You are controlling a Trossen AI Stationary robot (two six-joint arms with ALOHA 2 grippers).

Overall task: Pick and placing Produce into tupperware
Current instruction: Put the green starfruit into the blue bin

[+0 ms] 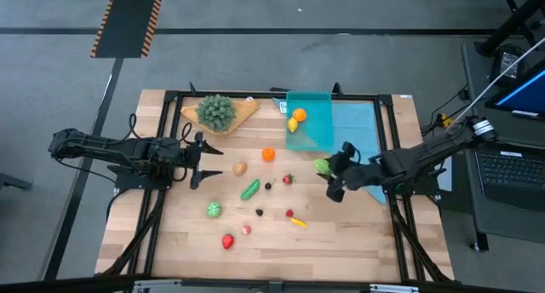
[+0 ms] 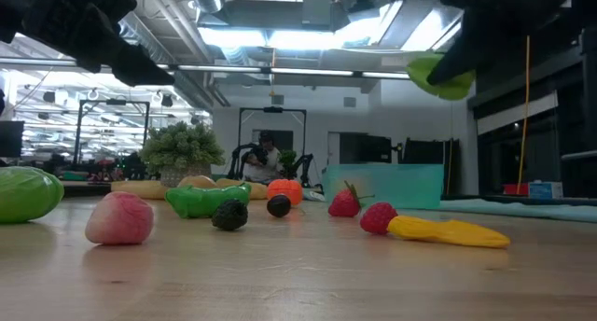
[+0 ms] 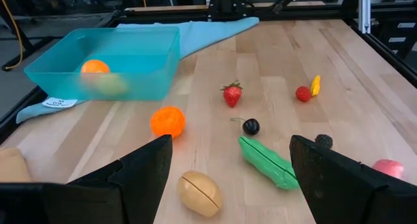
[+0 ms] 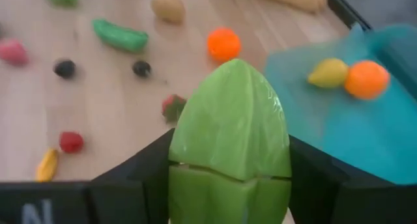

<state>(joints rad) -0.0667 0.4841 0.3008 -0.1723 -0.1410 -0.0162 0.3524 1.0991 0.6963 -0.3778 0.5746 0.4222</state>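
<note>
My right gripper (image 1: 329, 175) is shut on a light-green toy fruit (image 4: 229, 129), lifted above the table near the tupperware's (image 1: 308, 121) near edge. The teal tupperware holds an orange piece (image 1: 300, 115) and a yellow piece (image 1: 293, 125). Loose produce lies on the wood: an orange (image 1: 268, 154), a tan piece (image 1: 240, 168), a green pod (image 1: 249, 189), a strawberry (image 1: 288, 179), dark berries, red pieces and a yellow pepper (image 1: 298, 222). My left gripper (image 1: 207, 160) hangs open at the table's left, touching nothing. My right gripper pinches the light-green fruit (image 1: 321, 165) between its two fingers, one on each side of its wide lower part (image 4: 228, 185). The fruit's pointed end (image 4: 238, 71) sticks out past the fingertips. It is lifted clear of the table, as the low view shows (image 2: 438, 76).
A bushy green plant on a tan wedge board (image 1: 218, 112) stands at the far edge, left of the tupperware. A light-blue cloth (image 1: 356, 131) lies under and right of the box. A black frame (image 1: 162, 140) borders the table. Bare wood stretches along the near edge.
</note>
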